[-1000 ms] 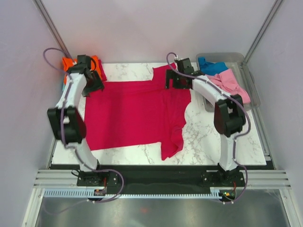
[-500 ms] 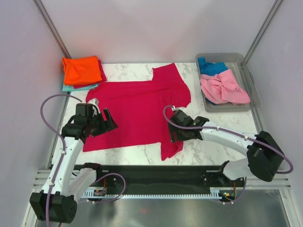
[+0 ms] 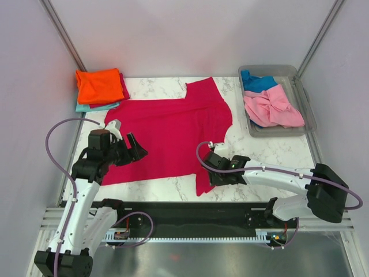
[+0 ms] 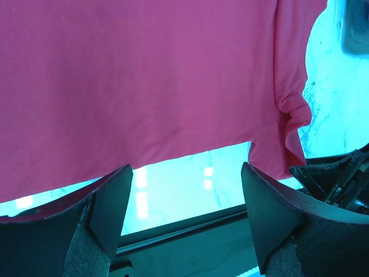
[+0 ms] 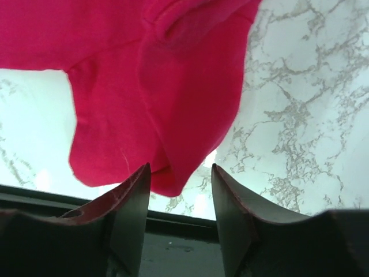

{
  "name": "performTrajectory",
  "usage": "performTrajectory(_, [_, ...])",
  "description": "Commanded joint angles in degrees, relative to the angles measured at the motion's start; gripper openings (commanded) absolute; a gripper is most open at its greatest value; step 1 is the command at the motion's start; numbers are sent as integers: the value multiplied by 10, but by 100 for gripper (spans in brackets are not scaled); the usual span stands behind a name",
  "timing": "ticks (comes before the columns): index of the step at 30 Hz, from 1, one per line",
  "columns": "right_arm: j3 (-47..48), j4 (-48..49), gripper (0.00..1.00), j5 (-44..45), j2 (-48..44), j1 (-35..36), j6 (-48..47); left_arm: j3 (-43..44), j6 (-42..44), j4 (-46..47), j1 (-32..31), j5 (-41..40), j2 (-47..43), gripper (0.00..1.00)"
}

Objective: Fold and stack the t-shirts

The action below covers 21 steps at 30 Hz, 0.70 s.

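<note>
Left pincer (image 4: 185, 173) gapes released above the crimson t-shirt (image 3: 167, 130), while right pincer (image 5: 179, 171) stands parted astride the sleeve tip (image 5: 173, 115).

The red shirt (image 3: 167, 135) is soft, matt cloth. The table (image 3: 271, 156) looks like smooth, shiny white stone. The tub (image 3: 277, 67) is clear grey plastic. The fingers (image 4: 109, 202) look dark and grainy.

Mid-table, plain crimson-pink t-shirt (image 3: 167, 135), no print. Far left, solid orange t-shirt (image 3: 99, 85) over a teal t-shirt (image 3: 86, 107). Far right, see-through grey tub (image 3: 270, 67) with a blue t-shirt (image 3: 256, 81) and a light pink t-shirt (image 3: 271, 109). Table (image 3: 271, 156) white marble, grey-veined. Left arm (image 3: 81, 196) and right arm (image 3: 277, 175) white with black joints; purple cable (image 3: 63, 122); left hand (image 4: 184, 170) and right hand (image 5: 180, 167) black-fingered.
</note>
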Motion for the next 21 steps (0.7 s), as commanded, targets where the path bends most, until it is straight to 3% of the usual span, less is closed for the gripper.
performTrajectory(1, [-8,-12,53,45,11,2,31,-1,-14,20,-7,17,-13,83])
performTrajectory(7, [-13,-44,27,105,2,3,49,-2,-14,23,-9,16,-14,83])
performTrajectory(11, [-10,-101,12,147,-53,1,90,-3,-14,25,-9,16,-15,83])
performTrajectory(14, [-34,-147,0,184,-152,0,147,-3,-14,24,-11,16,-15,83])
performTrajectory(19, [-85,-163,0,188,-377,-9,205,-5,-14,26,-13,14,-15,82])
performTrajectory(21, [-103,-168,58,183,-446,-10,222,-5,-15,27,-14,14,-14,82])
